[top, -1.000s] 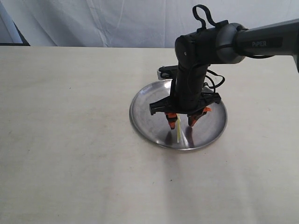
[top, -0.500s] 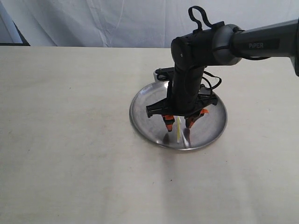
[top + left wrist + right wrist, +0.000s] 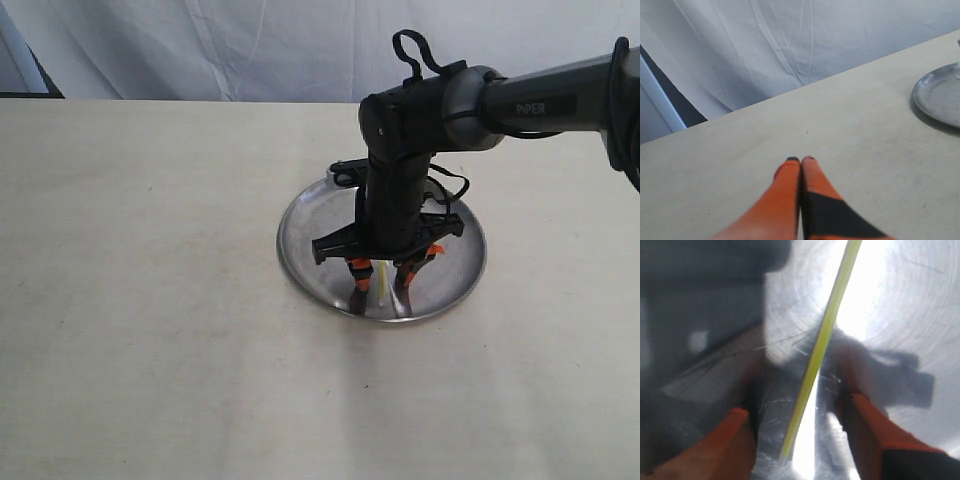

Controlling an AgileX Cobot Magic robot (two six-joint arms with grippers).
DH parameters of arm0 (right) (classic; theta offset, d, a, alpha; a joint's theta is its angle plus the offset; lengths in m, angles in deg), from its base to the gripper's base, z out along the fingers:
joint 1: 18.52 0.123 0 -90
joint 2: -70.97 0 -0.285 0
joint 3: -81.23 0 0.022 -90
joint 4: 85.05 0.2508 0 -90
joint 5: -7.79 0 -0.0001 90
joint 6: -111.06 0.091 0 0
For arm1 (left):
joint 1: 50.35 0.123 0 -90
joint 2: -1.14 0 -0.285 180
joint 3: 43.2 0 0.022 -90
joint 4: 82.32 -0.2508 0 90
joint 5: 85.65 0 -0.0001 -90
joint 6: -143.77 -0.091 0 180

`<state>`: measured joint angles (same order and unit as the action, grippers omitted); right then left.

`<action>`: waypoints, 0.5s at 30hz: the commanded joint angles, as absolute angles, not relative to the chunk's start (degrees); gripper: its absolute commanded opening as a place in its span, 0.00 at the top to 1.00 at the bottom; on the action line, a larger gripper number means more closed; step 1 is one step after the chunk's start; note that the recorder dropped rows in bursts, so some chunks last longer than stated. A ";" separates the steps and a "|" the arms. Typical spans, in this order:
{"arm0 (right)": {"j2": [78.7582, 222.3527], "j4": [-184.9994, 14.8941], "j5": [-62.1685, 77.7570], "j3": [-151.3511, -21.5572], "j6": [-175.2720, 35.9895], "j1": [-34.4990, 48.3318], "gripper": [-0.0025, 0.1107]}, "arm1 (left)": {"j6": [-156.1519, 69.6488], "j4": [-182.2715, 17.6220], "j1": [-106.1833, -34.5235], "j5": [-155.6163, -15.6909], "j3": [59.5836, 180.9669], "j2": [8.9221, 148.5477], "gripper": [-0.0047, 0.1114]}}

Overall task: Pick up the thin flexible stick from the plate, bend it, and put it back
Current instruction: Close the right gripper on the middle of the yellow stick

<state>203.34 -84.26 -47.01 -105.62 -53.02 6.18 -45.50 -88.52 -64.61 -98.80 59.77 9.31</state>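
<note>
White cloth backs the pale desk, where the silver plate sits right of the middle. My right fingers stand wide open and empty, low over the plate, one on either side of the thin flexible stick lying flat toward the near rim. My left fingers are pressed together, empty, well apart from the plate. So thin a strand may slip under my closing pads, or my tips may scrape and shove the plate.

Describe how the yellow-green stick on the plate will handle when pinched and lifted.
The stick looks very thin, so probably light and bendy. Lying on the shiny plate, it may slide as the open right end effector closes.
</note>
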 commanded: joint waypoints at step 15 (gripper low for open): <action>203.73 -85.05 -48.08 -105.84 -52.69 6.23 0.99 | -45.49 -88.20 -64.84 -98.50 59.58 8.92 0.96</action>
<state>203.34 -85.05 -48.94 -105.62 -52.43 6.18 -45.50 -88.52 -64.61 -98.80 59.77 9.31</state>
